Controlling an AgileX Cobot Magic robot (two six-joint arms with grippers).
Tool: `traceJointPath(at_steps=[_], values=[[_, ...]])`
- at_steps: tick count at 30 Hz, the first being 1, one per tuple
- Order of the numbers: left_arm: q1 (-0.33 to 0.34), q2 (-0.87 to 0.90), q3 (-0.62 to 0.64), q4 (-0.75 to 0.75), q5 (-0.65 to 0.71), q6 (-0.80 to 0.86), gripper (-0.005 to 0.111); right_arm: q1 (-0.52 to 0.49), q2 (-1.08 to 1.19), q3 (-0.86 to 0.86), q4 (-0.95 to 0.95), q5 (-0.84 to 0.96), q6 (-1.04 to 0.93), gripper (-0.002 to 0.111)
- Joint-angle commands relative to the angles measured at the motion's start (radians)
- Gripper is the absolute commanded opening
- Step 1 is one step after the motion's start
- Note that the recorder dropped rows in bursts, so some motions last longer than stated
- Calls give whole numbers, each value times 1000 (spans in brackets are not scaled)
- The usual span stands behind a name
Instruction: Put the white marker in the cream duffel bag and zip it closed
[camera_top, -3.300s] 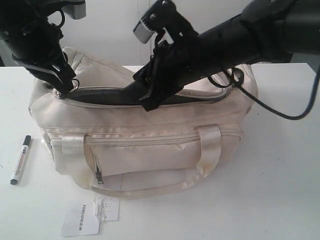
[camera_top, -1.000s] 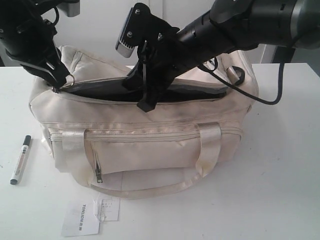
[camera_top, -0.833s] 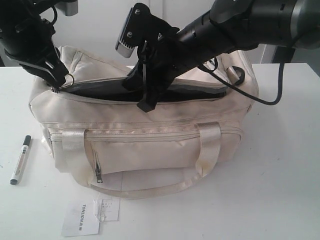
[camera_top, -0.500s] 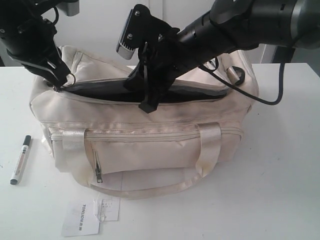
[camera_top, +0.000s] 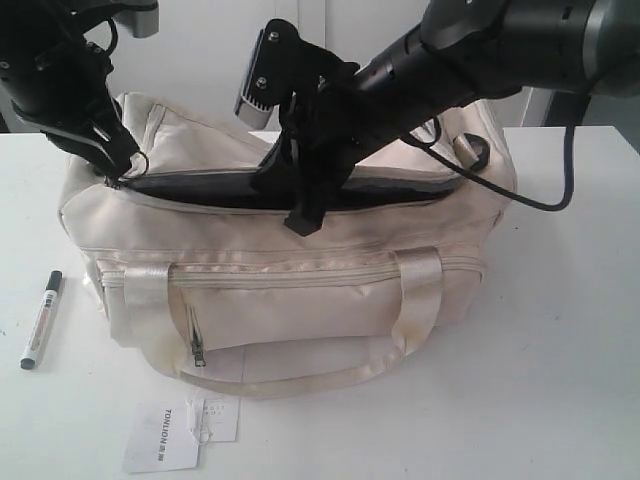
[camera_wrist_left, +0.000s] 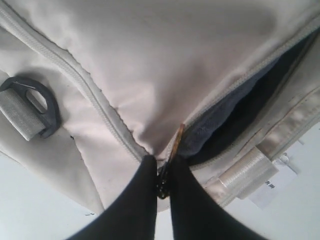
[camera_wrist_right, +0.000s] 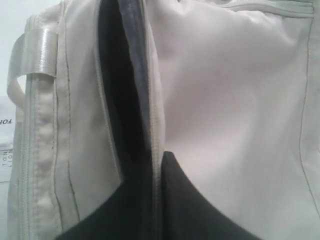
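white marker (camera_top: 41, 320) lies on table left of unzipped cream duffel bag (camera_top: 290, 290)

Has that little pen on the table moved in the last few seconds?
No. The white marker keeps the same spot left of the cream duffel bag, judged against the paper hangtag.

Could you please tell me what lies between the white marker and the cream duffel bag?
Nothing: in the exterior view only a bare strip of table separates the white marker from the cream duffel bag.
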Motion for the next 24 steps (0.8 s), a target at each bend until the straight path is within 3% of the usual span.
traceJointPath(at_steps=[1, 2, 4, 6, 12, 24], values=[[24, -2, 7, 100, 36, -5, 0, -21, -18, -3, -57, 20, 9, 25], [24, -2, 7, 96, 37, -5, 0, -21, -27, -3, -49, 20, 14, 41], [24, -2, 7, 92, 37, -5, 0, -21, -52, -3, 12, -1, 31, 58], [24, -2, 7, 78, 37, -7, 0, -21, -68, -3, 132, 0, 31, 66], [24, -2, 7, 16, 37, -5, 0, 38, -28, -3, 207, 29, 24, 67], [24, -2, 7, 7, 37, -5, 0, 179, 97, -47, 201, -209, -45, 67]])
